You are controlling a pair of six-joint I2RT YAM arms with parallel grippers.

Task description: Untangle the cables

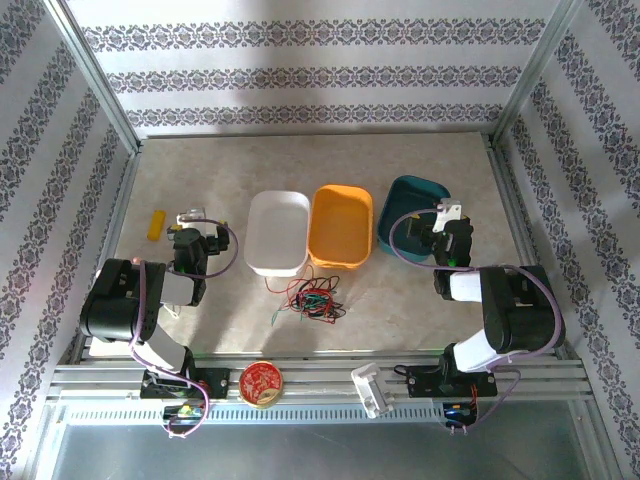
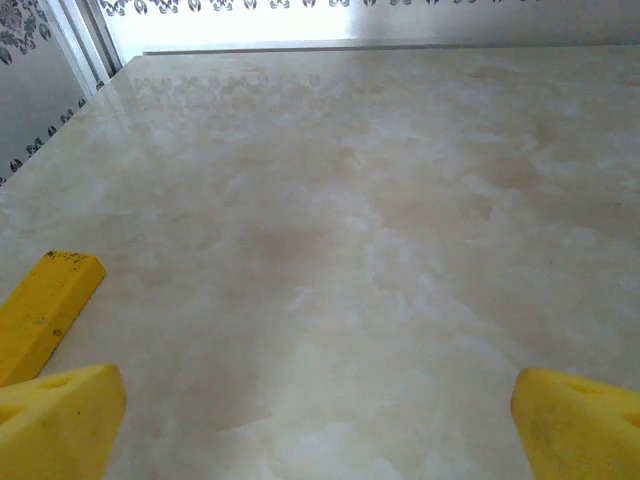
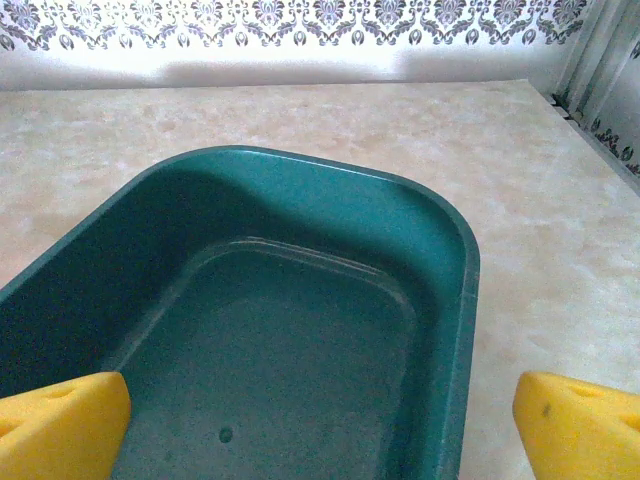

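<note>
The cables [image 1: 312, 298] lie in one tangled heap of thin red, green and black strands on the table, just in front of the white and orange bins. My left gripper [image 1: 193, 218] hovers at the left of the table, well apart from the heap, open, its yellow fingertips [image 2: 55, 430] wide over bare marble. My right gripper [image 1: 447, 215] is at the right, over the right side of the teal bin [image 3: 440, 260], open with nothing between its yellow fingertips [image 3: 580, 425].
A white bin [image 1: 277, 232] and an orange bin [image 1: 343, 226] stand side by side mid-table. A yellow block [image 1: 155, 224] lies at the far left, the yellow block [image 2: 45, 310] just left of my left finger. A red round tin [image 1: 262, 383] sits on the front rail.
</note>
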